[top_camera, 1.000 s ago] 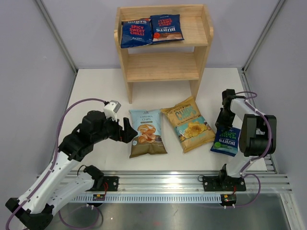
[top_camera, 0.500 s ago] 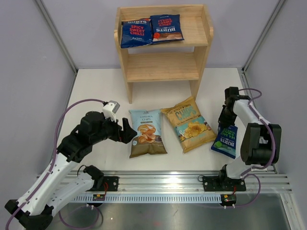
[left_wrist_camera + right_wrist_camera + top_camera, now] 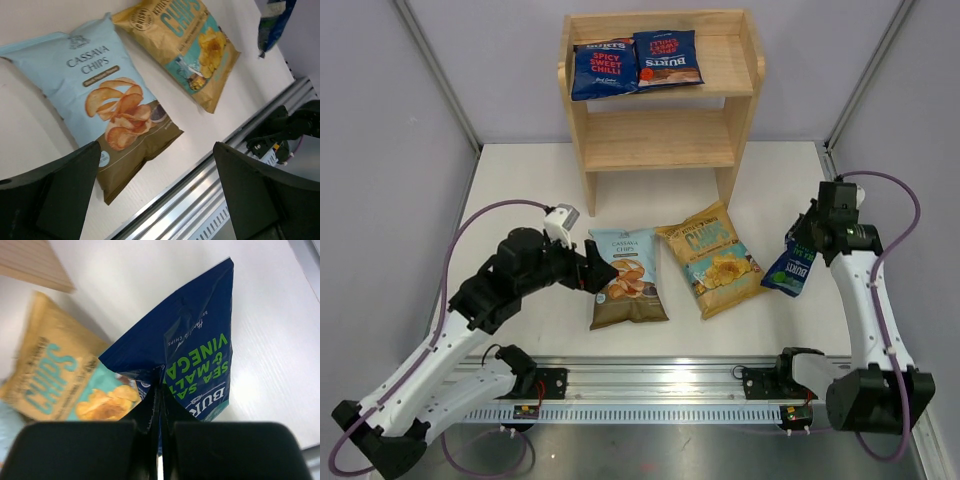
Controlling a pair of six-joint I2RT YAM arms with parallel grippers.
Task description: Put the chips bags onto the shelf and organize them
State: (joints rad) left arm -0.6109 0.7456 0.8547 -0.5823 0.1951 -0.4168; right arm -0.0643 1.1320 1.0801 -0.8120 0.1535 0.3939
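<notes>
My right gripper (image 3: 812,236) is shut on the top seam of the green-marked dark blue Burts bag (image 3: 792,266), which hangs off the table at the right; the wrist view shows its sea salt and vinegar lettering (image 3: 200,360) below my right gripper (image 3: 161,415). My left gripper (image 3: 595,276) is open over the left edge of the pale-blue/olive Cassava bag (image 3: 626,277), seen below it (image 3: 107,100). The yellow/teal bag (image 3: 714,258) lies flat beside it. Two red-lettered Burts bags (image 3: 600,68) (image 3: 666,57) lie on the top tier of the wooden shelf (image 3: 660,140).
The shelf's lower tier (image 3: 655,138) holds nothing. A metal rail (image 3: 660,378) runs along the table's near edge, also in the left wrist view (image 3: 210,200). Grey walls close in both sides.
My right gripper has lifted the green-marked Burts bag almost straight up off the table. My left gripper has edged right toward the Cassava bag.
</notes>
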